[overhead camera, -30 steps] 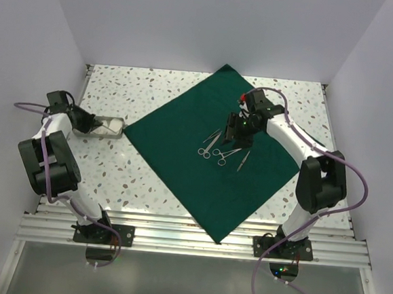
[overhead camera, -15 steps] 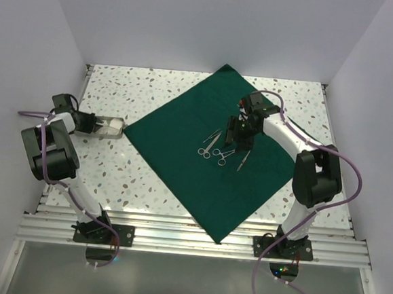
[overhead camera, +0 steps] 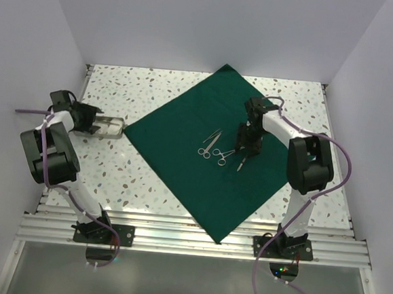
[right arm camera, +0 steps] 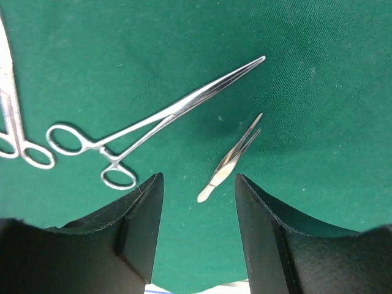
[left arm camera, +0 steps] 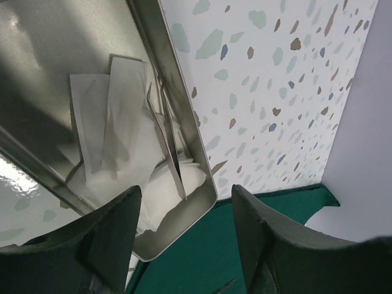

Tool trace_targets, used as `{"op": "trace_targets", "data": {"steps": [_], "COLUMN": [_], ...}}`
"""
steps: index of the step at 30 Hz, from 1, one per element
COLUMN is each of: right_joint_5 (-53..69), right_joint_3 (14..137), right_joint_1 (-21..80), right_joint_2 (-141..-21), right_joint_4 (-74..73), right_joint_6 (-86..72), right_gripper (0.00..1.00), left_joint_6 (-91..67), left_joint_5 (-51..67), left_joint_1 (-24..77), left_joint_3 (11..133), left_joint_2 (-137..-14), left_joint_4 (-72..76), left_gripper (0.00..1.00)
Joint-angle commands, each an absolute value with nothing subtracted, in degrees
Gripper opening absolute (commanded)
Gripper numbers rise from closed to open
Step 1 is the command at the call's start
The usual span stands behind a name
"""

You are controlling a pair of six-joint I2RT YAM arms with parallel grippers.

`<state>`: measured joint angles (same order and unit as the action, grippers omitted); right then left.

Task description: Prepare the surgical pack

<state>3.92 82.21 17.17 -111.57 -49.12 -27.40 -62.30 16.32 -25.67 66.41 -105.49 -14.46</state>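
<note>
The dark green drape (overhead camera: 201,168) lies flat as a diamond on the table. On it rest thin silver scissors (overhead camera: 210,143), ring-handled forceps (overhead camera: 224,155) (right arm camera: 153,119) and small tweezers (overhead camera: 241,163) (right arm camera: 233,159). My right gripper (overhead camera: 246,145) (right arm camera: 199,180) hovers open just above the drape, the tweezers' blunt end between its fingers. My left gripper (overhead camera: 93,121) (left arm camera: 185,199) is open over the metal tray (overhead camera: 115,125) (left arm camera: 184,110). White gauze (left arm camera: 101,122) and a thin silver instrument (left arm camera: 168,144) lie in the tray.
The metal tray sits on speckled tabletop just left of the drape's left corner (left arm camera: 318,196). White walls close in the table on the left, back and right. An aluminium rail (overhead camera: 189,238) runs along the near edge by the arm bases.
My left gripper's jaws have opened over the tray. My right gripper has come toward the near side and lower, from beside the instruments to over the tweezers.
</note>
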Motion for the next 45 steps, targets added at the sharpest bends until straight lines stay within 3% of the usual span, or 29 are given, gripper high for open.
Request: {"op": "trace_targets", "data": {"steps": [1,8,13,16,17,20,26,32,45], "right_joint_5": [0.18,-0.18,-0.17,-0.09,-0.09,-0.18,9.56,24.87,27.86], "right_joint_3": [84.38,81.21,82.00,81.48,81.39,81.56,81.04,80.07,79.89], "right_joint_1": [17.31,16.70,16.52,16.44,16.52,16.44,16.44,18.71,26.89], "right_joint_2": [-112.50,-112.41,-114.52,-113.56,-113.38,-112.42,-102.51,-96.24,-91.32], "right_joint_4": [-51.59,-48.52,-47.29,-46.41,-46.32,-46.67,-44.31,-38.24,-33.66], "right_joint_6": [-28.65,-30.14,-30.76,-30.76,-30.59,-29.89,-27.51,-32.68,-39.90], "right_gripper": [0.54,0.53,0.43,0.29,0.16,0.00,0.00,0.00,0.00], "left_joint_6": [-57.93,-47.65,-41.42,-37.54,-36.57,-32.27,-30.32,-33.13,-34.89], "left_joint_5": [16.96,16.70,15.91,16.78,17.40,19.59,36.36,38.32,37.97], "left_joint_1": [-24.44,-16.19,-4.50,1.74,2.89,7.37,15.45,24.50,29.53], "left_joint_3": [65.22,63.99,62.05,62.93,63.10,65.47,65.31,66.53,66.62], "left_joint_2": [-100.21,-94.84,-89.22,-87.72,-87.45,-87.10,-86.49,-87.98,-89.73], "left_joint_4": [-15.02,-19.50,-22.41,-24.61,-24.61,-25.75,-14.88,-9.24,-9.40], "left_gripper": [0.65,0.65,0.65,0.68,0.69,0.73,0.81,0.81,0.68]}}
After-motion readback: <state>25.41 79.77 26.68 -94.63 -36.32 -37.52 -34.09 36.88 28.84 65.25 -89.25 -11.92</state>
